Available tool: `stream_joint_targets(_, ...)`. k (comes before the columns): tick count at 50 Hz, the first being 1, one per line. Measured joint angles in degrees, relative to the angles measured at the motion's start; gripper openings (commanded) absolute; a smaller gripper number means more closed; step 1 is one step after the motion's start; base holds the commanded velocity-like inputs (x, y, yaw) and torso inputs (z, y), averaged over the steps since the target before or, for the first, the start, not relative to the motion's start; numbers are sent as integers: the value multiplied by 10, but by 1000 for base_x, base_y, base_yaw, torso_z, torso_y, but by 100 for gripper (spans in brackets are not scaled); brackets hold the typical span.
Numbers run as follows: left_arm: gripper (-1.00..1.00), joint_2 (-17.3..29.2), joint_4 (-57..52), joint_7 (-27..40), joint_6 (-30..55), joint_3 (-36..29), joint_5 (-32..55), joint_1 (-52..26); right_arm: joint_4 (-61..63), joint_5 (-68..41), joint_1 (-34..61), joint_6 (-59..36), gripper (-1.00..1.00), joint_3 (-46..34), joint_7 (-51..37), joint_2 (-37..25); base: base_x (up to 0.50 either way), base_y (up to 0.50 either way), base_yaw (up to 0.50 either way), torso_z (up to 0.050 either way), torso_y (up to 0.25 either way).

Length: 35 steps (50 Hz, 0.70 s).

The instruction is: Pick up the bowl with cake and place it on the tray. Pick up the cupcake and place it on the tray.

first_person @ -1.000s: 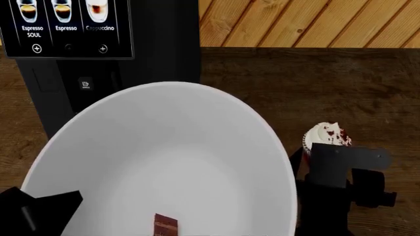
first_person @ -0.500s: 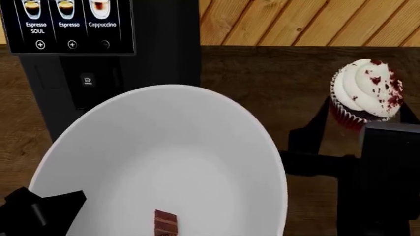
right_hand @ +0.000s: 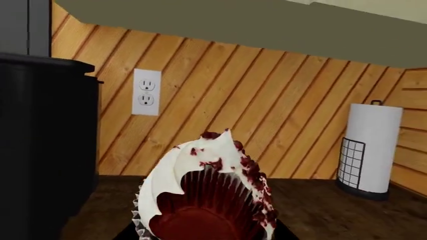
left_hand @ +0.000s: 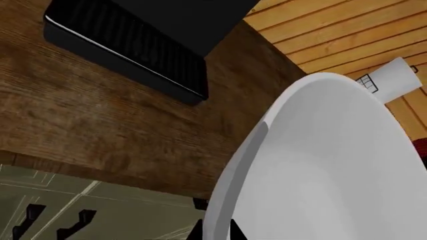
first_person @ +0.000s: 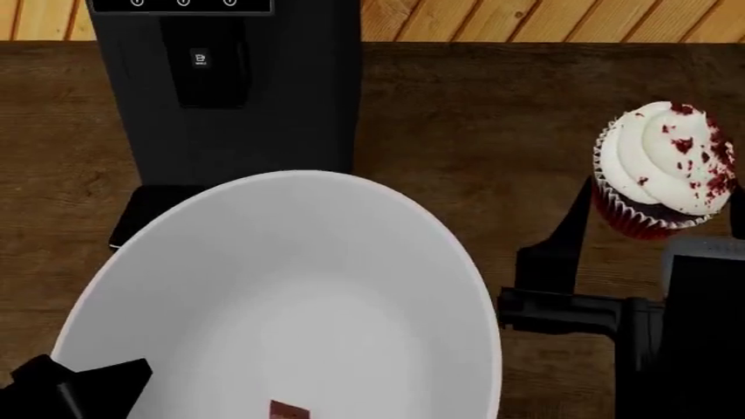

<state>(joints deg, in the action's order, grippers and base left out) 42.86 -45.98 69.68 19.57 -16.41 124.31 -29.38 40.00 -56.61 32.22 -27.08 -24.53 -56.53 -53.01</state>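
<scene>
The big white bowl (first_person: 291,288) fills the lower left of the head view, held up close to the camera. A sliver of the brown cake (first_person: 288,410) shows on its floor at the picture's bottom edge. My left gripper (left_hand: 217,234) is shut on the bowl's rim (left_hand: 230,190), one jaw inside the wall and one outside. The cupcake (first_person: 664,166), white frosting with red crumbs over a red wrapper, hangs above the counter at the right. My right gripper (first_person: 658,223) is shut on its wrapper, and the cupcake (right_hand: 207,190) shows its underside. The tray is out of view.
A black coffee machine (first_person: 233,87) stands behind the bowl, its drip tray (left_hand: 127,50) on the dark wooden counter (first_person: 489,113). A paper towel roll (right_hand: 370,150) and a wall outlet (right_hand: 147,92) are by the plank wall. Cabinet fronts (left_hand: 67,210) lie below the counter's edge.
The cupcake rose from the counter in my right gripper, coming much closer to the head camera. The head view then tipped down, so the coffee machine slid up the picture. The bowl stays gripped.
</scene>
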Motion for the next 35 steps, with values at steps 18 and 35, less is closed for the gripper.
stream_joint_targets(18, -100, 19, 14, -31, -49, 71, -59, 78, 13, -14, -14, 20, -100, 4, 20, -5, 0, 0, 0, 1, 0)
stream_joint_targets(35, -100, 24, 17, -45, -78, 112, -97, 139, 13, -32, -18, 29, -100, 9, 31, -5, 0, 0, 0, 0, 1)
